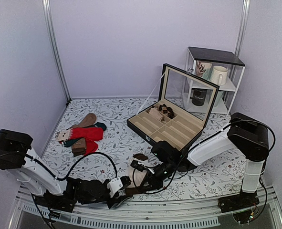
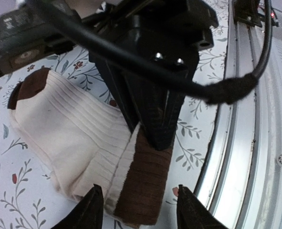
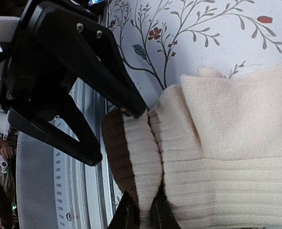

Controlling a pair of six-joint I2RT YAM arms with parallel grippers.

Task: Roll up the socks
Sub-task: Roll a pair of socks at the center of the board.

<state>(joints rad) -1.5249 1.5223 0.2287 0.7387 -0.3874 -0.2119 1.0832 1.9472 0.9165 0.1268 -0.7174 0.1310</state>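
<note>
The cream socks (image 1: 140,175) lie at the table's near edge, their dark brown end (image 1: 140,156) pointing away. In the left wrist view the cream knit (image 2: 69,129) ends in a brown band (image 2: 143,186). My left gripper (image 2: 140,207) is open, with one fingertip on each side of that brown band. My right gripper (image 3: 143,215) is shut on the folded cream and brown edge of the socks (image 3: 141,157). It also shows in the left wrist view (image 2: 159,136), coming down onto the socks from above. The open left gripper (image 3: 113,131) shows in the right wrist view.
Bright red socks (image 1: 89,134) and tan and teal socks (image 1: 87,120) lie at the left. An open compartment box (image 1: 172,128) stands mid-table. A white shelf (image 1: 216,78) with mugs stands at the back right. The metal rail (image 2: 248,143) runs right beside the socks.
</note>
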